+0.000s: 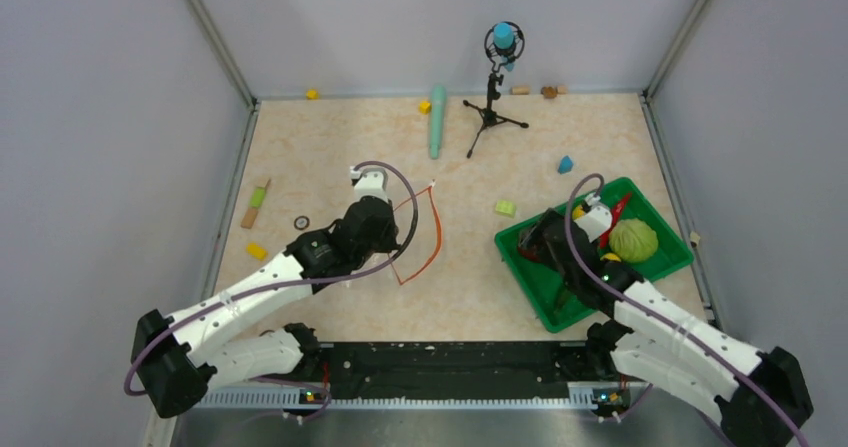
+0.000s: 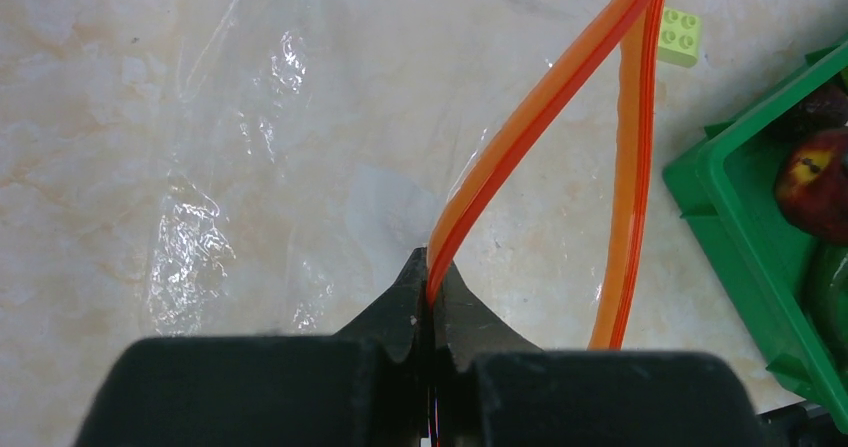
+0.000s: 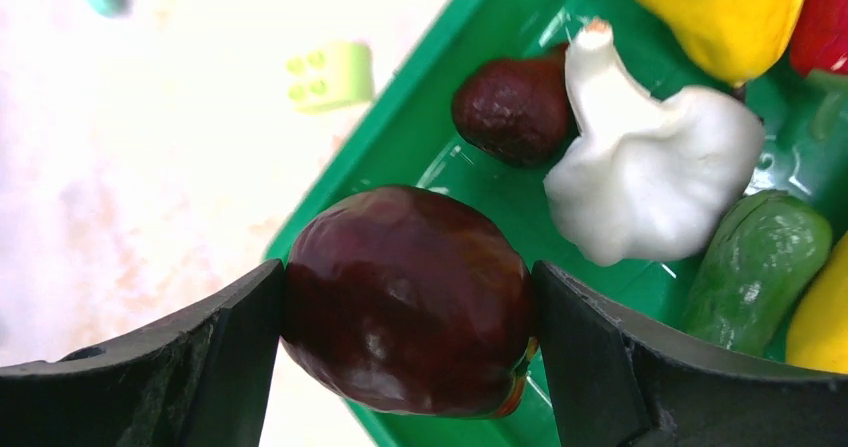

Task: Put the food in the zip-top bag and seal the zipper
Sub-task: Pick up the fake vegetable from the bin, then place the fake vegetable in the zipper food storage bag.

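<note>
The clear zip-top bag (image 2: 250, 147) lies on the table with its mouth spread open. Its orange-red zipper (image 1: 432, 229) forms a loop; the white slider (image 1: 431, 185) is at the far end. My left gripper (image 2: 432, 272) is shut on one zipper strip (image 2: 530, 117) and holds it up. My right gripper (image 3: 405, 297) is shut on a dark red round piece (image 3: 405, 302) over the green tray's left edge. In the tray lie a white garlic bulb (image 3: 650, 172), a smaller dark red piece (image 3: 510, 107), yellow pieces (image 3: 725, 7), a green pepper (image 3: 755, 267), a red chili (image 1: 620, 210) and a green leafy ball (image 1: 634, 239).
The green tray (image 1: 545, 287) stands at the right. A lime block (image 1: 505, 208) lies between bag and tray. A long teal stick (image 1: 437, 119) and a small tripod (image 1: 492, 107) stand at the back. Small blocks (image 1: 256, 205) lie near the left wall.
</note>
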Controlling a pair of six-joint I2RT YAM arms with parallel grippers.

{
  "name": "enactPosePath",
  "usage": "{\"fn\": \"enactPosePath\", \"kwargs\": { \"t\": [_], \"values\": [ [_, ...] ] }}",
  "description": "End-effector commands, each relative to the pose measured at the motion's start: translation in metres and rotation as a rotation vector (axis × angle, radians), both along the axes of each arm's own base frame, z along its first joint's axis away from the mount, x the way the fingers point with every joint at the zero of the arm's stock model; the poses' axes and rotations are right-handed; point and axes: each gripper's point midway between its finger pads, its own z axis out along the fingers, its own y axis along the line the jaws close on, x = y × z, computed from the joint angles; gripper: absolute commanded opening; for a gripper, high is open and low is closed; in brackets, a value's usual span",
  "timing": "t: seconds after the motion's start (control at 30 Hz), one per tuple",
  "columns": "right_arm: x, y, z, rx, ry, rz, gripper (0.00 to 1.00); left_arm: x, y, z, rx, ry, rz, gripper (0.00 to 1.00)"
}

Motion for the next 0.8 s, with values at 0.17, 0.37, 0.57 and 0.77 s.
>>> {"fn": "enactPosePath", "kwargs": {
  "t": [0.17, 0.37, 0.57, 0.77],
  "values": [
    [-0.002, 0.001, 0.098, 0.071, -0.295, 0.124, 0.60, 0.001, -0.009, 0.018, -0.085, -0.059, -0.036, 0.00],
    [-0.009, 0.084, 0.177, 0.259, -0.505, 0.554, 0.60, -0.001, -0.010, 0.022, -0.100, -0.062, -0.047, 0.00],
    [-0.003, 0.177, 0.199, 0.357, -0.512, 0.900, 0.61, -0.006, -0.014, 0.027, -0.129, -0.070, -0.083, 0.00],
    [0.004, 0.248, 0.203, 0.314, -0.497, 1.035, 0.64, -0.008, -0.015, 0.030, -0.141, -0.075, -0.094, 0.00]
  ]
}}
